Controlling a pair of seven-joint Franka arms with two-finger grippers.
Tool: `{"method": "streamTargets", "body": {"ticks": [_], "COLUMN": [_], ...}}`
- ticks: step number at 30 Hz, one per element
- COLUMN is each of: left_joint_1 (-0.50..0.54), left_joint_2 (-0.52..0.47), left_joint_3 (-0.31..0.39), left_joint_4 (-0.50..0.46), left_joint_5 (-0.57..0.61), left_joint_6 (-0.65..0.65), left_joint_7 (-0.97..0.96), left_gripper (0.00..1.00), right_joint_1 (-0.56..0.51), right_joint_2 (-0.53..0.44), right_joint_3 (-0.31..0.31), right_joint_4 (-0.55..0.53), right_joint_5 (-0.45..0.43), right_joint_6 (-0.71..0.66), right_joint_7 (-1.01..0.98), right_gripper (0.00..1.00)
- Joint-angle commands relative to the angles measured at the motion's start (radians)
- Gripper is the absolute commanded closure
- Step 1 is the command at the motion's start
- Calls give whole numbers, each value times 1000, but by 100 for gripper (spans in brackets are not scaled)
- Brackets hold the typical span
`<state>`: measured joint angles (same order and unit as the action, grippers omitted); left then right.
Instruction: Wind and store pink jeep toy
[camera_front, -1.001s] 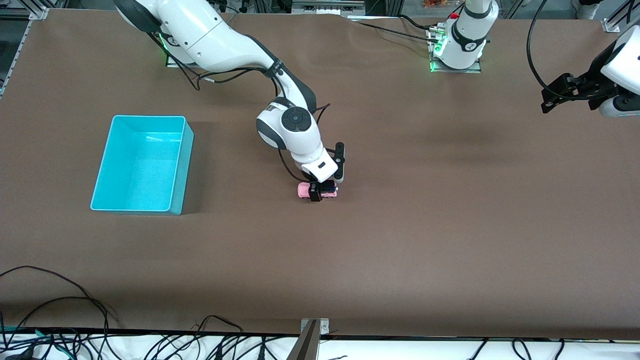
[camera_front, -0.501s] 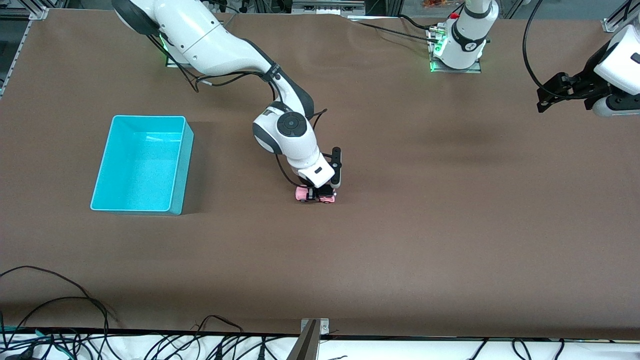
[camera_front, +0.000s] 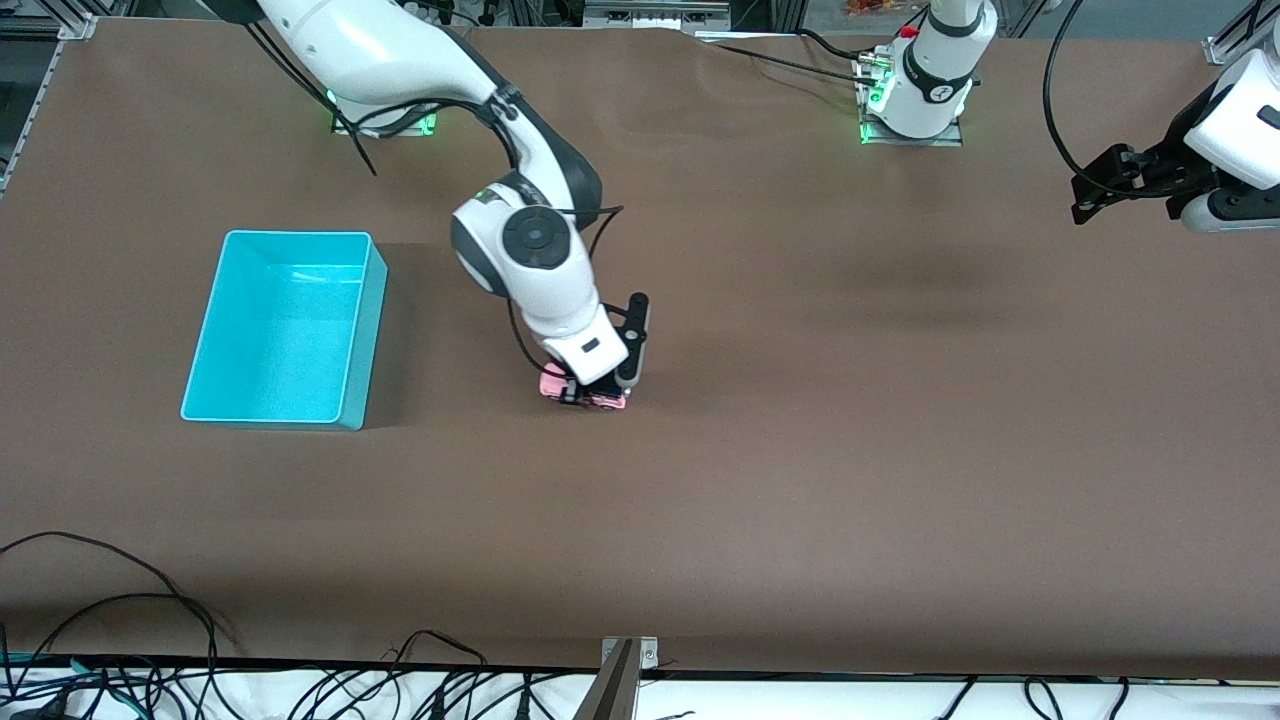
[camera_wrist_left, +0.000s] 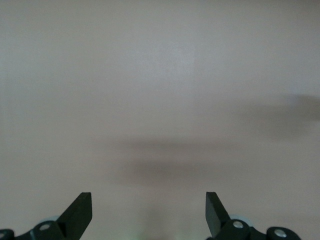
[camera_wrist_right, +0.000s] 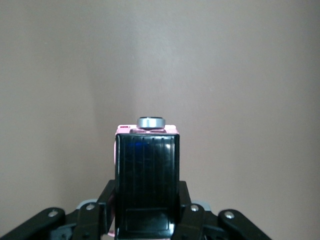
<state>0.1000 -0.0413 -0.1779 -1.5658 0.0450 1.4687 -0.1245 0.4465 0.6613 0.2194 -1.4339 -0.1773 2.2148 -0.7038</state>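
The pink jeep toy (camera_front: 584, 391) is a tiny pink car with a black roof, above the brown table near its middle. My right gripper (camera_front: 585, 390) is shut on it from above. In the right wrist view the jeep's black roof (camera_wrist_right: 147, 185) fills the space between the fingers, with a grey wheel at its end. The turquoise bin (camera_front: 285, 328) stands open and empty toward the right arm's end of the table. My left gripper (camera_front: 1095, 195) hangs in the air at the left arm's end, open and empty; its fingertips (camera_wrist_left: 80, 210) show over bare table.
Black cables (camera_front: 120, 610) lie along the table edge nearest the front camera. The arm bases (camera_front: 915, 90) stand along the edge farthest from it. A metal bracket (camera_front: 620, 675) sits at the near edge.
My right gripper has lifted the jeep off the table and moved it toward the turquoise bin. The left arm has barely moved.
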Motion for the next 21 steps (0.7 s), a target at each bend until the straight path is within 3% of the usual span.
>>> {"method": "streamTargets", "body": {"ticks": [1,9,17,21], "left_joint_1": [4,4,3,3], "left_joint_2": [12,12,12,12], "left_joint_3": [0,0,0,0], "left_joint_4": [35,35,33,36], "left_joint_5": [-25,-25,-25,-25], "left_joint_6": [-27,-27,-27,-27], "left_joint_7": [0,0,0,0], "left_gripper": [0,0,0,0], "right_joint_1": [-113,-236,-362,-387], "right_joint_2": [-104,-274,-482,-589], "right_joint_3": [11,6,0,-46], "right_joint_4": [-22,-106,-361,-495], "right_joint_5": [107,119,122,122], "right_joint_6": [-153,-348,-317,-297], "right_joint_7": [-104,-144,-223,-226], "right_gripper": [100,100,100,100]}}
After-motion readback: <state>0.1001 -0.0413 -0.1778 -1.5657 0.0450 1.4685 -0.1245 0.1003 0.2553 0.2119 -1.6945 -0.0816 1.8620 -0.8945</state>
